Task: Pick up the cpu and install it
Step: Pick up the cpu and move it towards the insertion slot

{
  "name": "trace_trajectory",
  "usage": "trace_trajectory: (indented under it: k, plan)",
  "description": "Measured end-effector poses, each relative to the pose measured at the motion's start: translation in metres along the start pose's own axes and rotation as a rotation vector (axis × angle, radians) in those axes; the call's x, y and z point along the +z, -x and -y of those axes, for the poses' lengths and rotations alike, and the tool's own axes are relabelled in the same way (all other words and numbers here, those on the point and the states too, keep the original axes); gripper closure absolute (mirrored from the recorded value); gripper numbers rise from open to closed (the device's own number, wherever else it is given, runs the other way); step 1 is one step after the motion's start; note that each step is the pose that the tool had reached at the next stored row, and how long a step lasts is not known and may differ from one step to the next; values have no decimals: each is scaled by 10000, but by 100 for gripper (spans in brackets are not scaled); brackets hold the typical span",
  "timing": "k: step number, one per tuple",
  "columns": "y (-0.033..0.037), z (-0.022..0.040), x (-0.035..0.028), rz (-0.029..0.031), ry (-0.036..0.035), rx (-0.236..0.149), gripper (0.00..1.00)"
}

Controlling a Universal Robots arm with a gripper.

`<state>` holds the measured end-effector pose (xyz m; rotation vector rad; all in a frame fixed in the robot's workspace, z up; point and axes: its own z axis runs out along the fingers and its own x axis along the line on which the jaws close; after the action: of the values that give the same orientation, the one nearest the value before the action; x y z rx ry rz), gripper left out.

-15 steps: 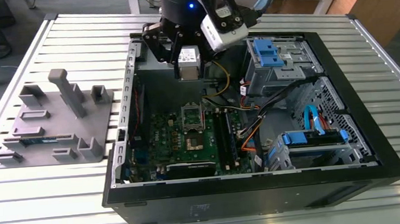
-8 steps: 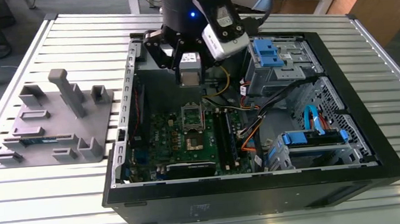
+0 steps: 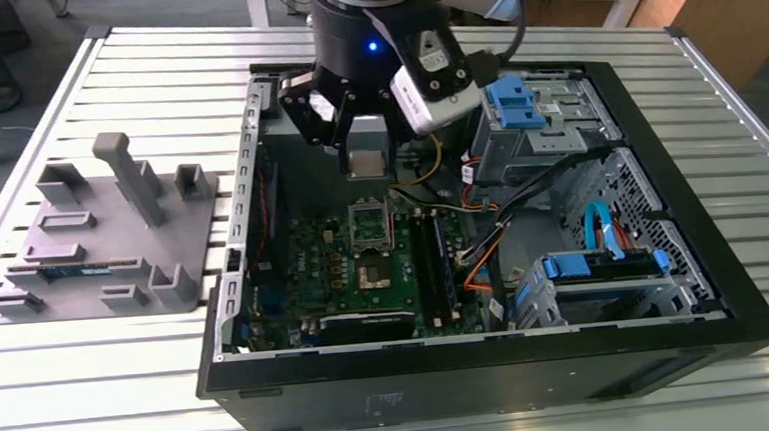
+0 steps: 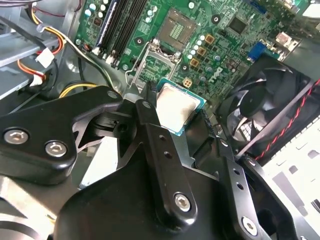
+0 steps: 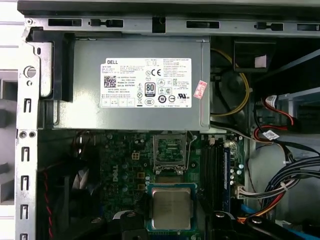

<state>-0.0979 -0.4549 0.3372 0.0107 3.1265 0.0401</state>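
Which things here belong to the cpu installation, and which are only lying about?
Job: silvery-grey square cpu, black gripper holding it, open square socket on green motherboard.
Lying about: grey plastic parts stand, black round fan, blue plastic drive bracket.

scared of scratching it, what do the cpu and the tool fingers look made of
The cpu: dull silvery metal lid with soft sheen, on a thin green board rim. On the tool, fingers: matte black, plastic or coated metal, unclear which.
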Motion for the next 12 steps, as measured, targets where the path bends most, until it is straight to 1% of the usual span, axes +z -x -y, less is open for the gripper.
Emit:
trace_trajectory:
  k: [12]
  plan:
    - [9, 104, 108, -1, -1, 0, 53]
